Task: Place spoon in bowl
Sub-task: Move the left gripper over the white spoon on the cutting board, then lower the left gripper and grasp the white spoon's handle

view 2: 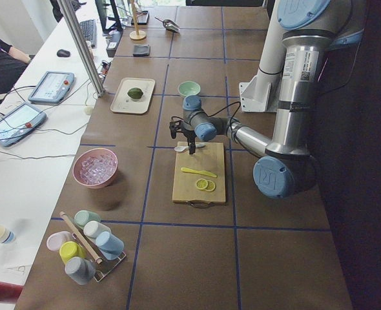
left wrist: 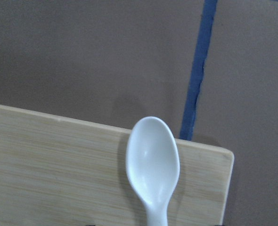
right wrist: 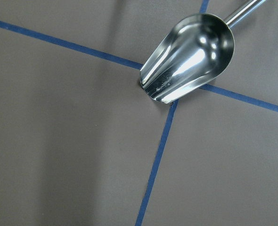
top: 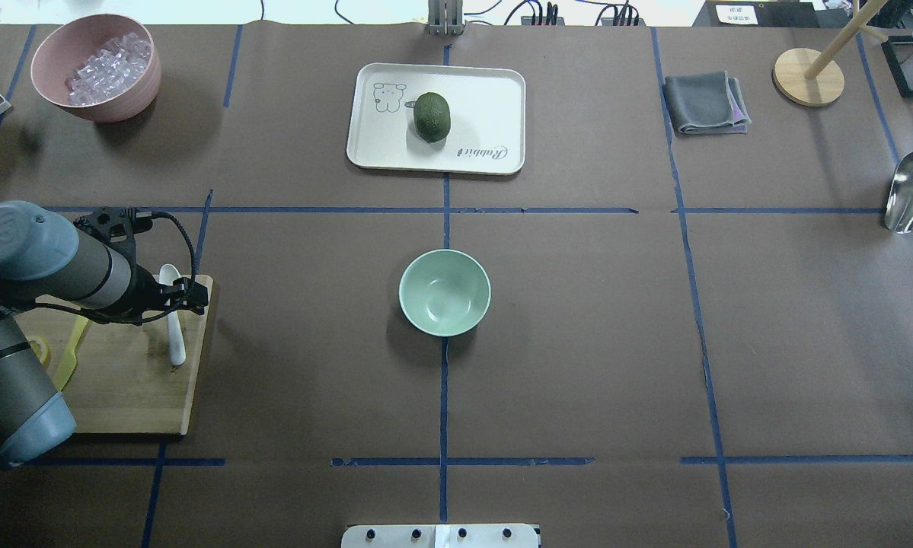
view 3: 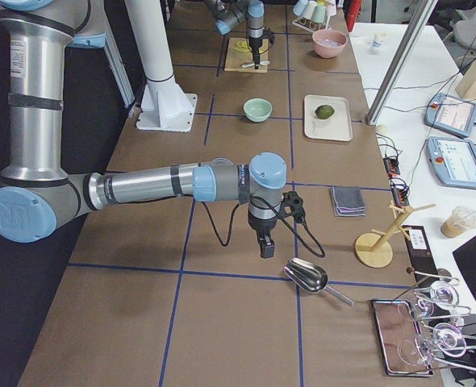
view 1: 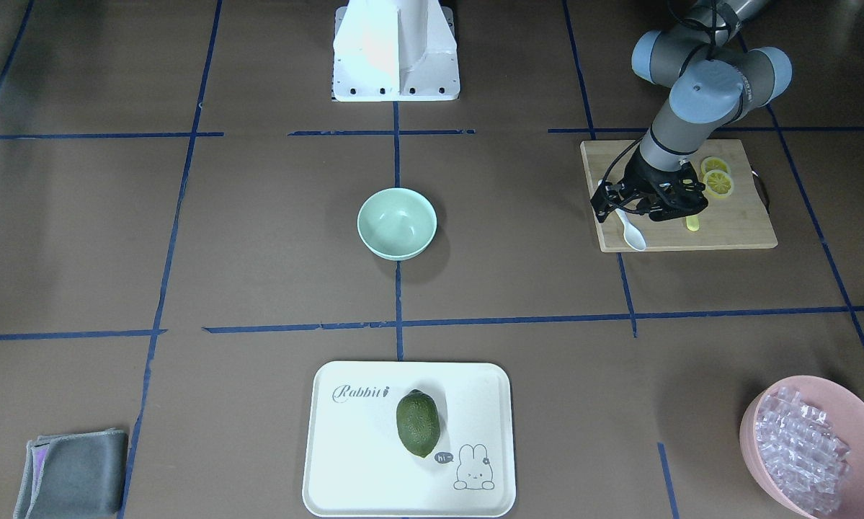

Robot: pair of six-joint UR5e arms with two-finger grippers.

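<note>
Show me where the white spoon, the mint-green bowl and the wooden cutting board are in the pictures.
spoon [left wrist: 153, 162]: left wrist view, on the oval scoop.
bowl [top: 445, 295]: overhead view, on the bare inside bottom.
cutting board [view 1: 734, 225]: front-facing view, on bare wood beside the yellow knife.

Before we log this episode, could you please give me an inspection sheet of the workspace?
Surface: brown table with a blue tape grid.
Job's things: spoon lies on the cutting board; bowl is empty, at the centre.
Clutter: yellow knife and lemon slices on the board; green fruit on tray; pink bowl of clear cubes; grey cloth; metal scoop.
Grippers: left gripper at the spoon's handle, grip unclear; right gripper above the table near the scoop, state unclear.
Cables: left wrist cable and right wrist cable hang in loops.
Surroundings: operator desk with tablets.
</note>
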